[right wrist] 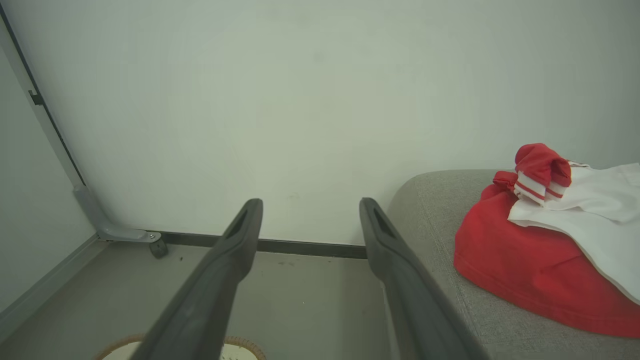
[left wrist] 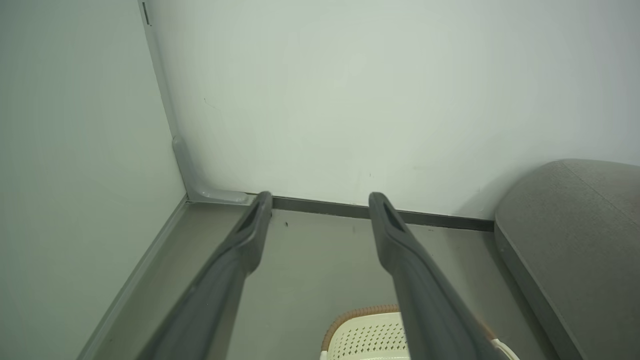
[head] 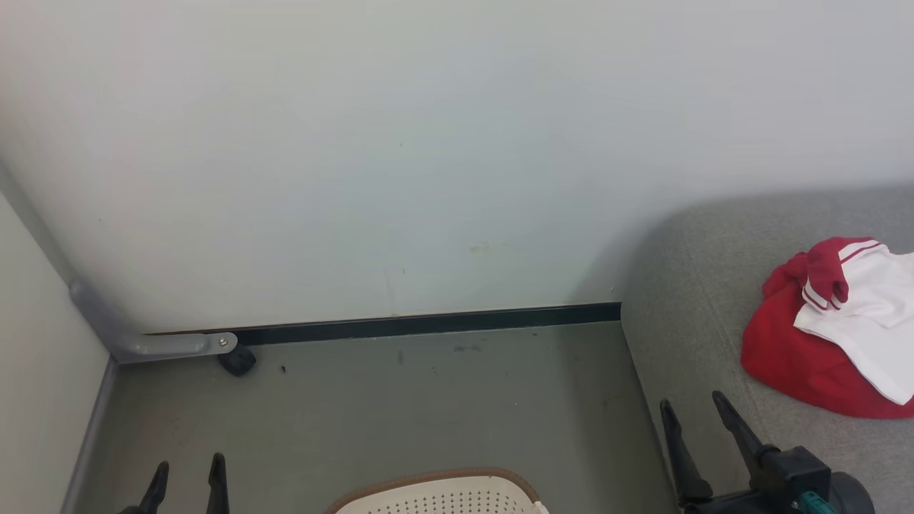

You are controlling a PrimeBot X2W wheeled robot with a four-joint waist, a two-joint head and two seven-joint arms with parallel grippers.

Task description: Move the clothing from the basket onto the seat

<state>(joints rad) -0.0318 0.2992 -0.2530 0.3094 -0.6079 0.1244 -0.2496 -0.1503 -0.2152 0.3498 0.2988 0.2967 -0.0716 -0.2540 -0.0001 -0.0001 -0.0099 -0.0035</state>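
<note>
Red and white clothing (head: 828, 335) lies bunched on the grey seat (head: 700, 285) at the right; the right wrist view shows the clothing (right wrist: 540, 250) on the seat (right wrist: 440, 210) too. The cream basket (head: 443, 496) with its brown rim peeks in at the bottom edge on the floor; its inside is out of view. My right gripper (head: 692, 405) is open and empty, just left of the clothing, over the seat's left edge. My left gripper (head: 187, 470) is open and empty at the lower left, left of the basket (left wrist: 365, 332). Nothing lies between my right gripper (right wrist: 310, 210) fingers.
A pale wall stands close behind, meeting a side wall in a corner at the left. A grey bracket (head: 143, 335) with a small black caster (head: 238, 360) sits at the corner's base. Grey floor (head: 428, 400) lies between the corner and the seat.
</note>
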